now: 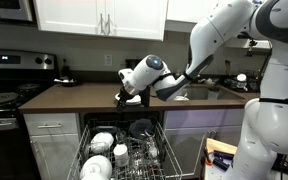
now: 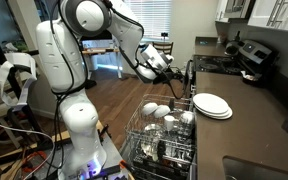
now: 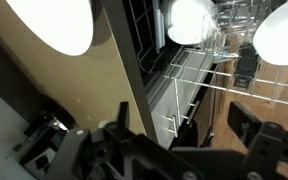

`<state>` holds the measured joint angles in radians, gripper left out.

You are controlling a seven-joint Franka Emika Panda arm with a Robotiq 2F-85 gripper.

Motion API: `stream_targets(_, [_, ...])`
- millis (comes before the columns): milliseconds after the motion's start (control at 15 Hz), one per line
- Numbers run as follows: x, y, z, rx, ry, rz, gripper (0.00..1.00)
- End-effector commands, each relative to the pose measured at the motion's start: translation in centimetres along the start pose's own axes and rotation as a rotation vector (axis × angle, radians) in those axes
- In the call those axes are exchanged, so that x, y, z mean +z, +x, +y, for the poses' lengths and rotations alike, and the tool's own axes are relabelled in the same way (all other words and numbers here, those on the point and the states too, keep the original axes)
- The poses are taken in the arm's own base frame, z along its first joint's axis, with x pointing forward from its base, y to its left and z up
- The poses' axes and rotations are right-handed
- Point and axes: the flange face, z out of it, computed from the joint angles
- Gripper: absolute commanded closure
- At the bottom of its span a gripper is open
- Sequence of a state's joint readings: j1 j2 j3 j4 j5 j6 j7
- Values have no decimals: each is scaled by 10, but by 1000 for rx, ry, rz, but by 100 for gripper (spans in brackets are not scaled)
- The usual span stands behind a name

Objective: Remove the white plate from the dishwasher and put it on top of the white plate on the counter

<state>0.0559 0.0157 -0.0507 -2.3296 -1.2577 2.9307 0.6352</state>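
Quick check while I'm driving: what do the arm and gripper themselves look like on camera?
The arm is built of glossy white rounded shells, with dark bands at the joints. The gripper is black and angular, with two blocky fingers seen in the wrist view. No markings or labels can be read at this size.

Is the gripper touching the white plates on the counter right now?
Apart. In an exterior view the gripper hangs in the air, a plain gap separating it from the white plates.

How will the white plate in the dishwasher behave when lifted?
Probably rigid and brittle: the white plate looks like glossy ceramic. That sheen suggests it may slip in the open claw. Standing among rack wires, it could snag and tilt.
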Motion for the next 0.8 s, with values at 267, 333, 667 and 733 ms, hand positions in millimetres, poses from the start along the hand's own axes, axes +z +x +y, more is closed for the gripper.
stream_targets(267, [7,-12,-3,14,8,-56,0])
stream_targets(333, [7,-12,-3,14,8,-56,0])
stream_targets(667, [7,-11,-7,71,40,-73,0])
stream_targets(733, [7,-10,-8,83,50,-74,0])
